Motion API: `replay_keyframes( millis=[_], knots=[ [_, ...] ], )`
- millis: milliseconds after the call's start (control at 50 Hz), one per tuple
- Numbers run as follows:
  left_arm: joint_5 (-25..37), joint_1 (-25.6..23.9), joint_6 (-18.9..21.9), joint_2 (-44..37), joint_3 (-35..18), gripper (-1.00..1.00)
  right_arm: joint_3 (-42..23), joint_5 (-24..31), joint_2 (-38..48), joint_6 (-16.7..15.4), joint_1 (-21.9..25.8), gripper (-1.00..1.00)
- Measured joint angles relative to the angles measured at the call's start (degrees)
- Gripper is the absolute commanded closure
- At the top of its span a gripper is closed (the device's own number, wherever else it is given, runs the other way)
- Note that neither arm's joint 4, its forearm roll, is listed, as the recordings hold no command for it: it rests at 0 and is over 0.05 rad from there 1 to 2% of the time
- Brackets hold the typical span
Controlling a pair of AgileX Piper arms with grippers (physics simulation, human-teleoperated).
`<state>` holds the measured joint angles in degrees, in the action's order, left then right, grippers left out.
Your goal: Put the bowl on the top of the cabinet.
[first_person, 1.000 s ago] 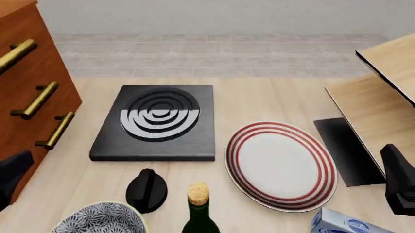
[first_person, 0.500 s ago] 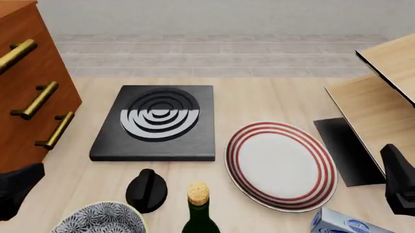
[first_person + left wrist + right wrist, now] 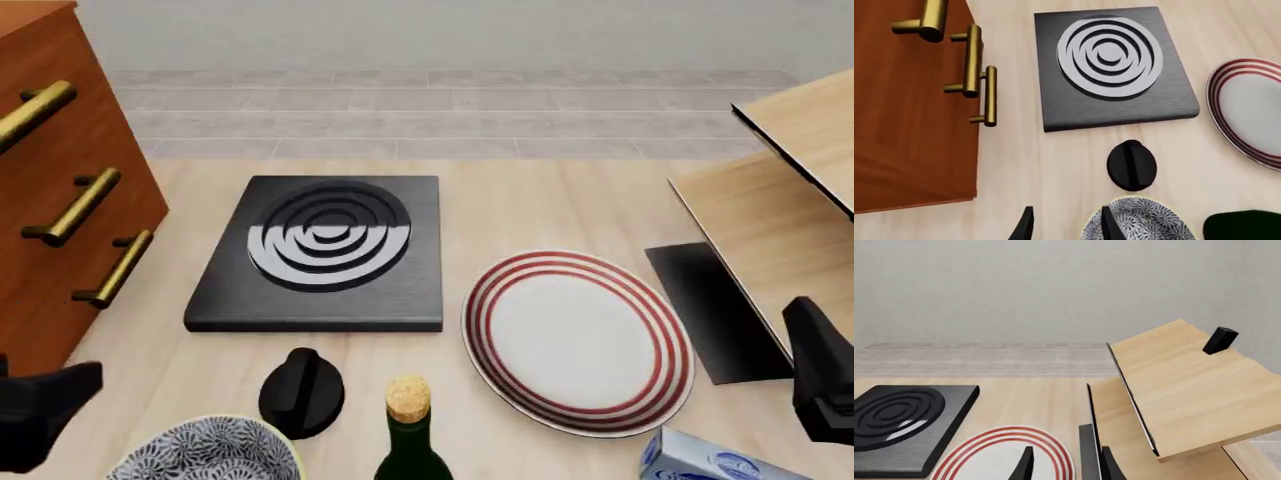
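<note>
Nearest, at the table's front edge: blue-flowered bowl (image 3: 203,450), just left of a corked green bottle (image 3: 411,432). In the left wrist view: left gripper (image 3: 1063,226), fingers apart, holding nothing, above the bowl's rim. Right gripper (image 3: 1063,466) likewise spread and bare. Farther left: brown drawer cabinet (image 3: 60,190).

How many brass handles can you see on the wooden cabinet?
3, all on the cabinet front: upper handle, middle handle, lower handle. The frame's edge crops the cabinet, so more may be hidden.
</note>
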<state>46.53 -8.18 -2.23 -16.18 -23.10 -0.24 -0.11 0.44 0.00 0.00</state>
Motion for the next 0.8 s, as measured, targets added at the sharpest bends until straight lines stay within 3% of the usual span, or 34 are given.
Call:
replay_keyframes(
  millis=[180,800],
  knots=[
    [1.1,-0.2,0.0,-1.1,0.2,-1.00,0.0,0.0,0.0,0.0,0.0,-1.00],
    [3.2,-8.4,-4.2,-7.0,1.0,-1.00,0.0,0.0,0.0,0.0,0.0,-1.00]
  ],
)
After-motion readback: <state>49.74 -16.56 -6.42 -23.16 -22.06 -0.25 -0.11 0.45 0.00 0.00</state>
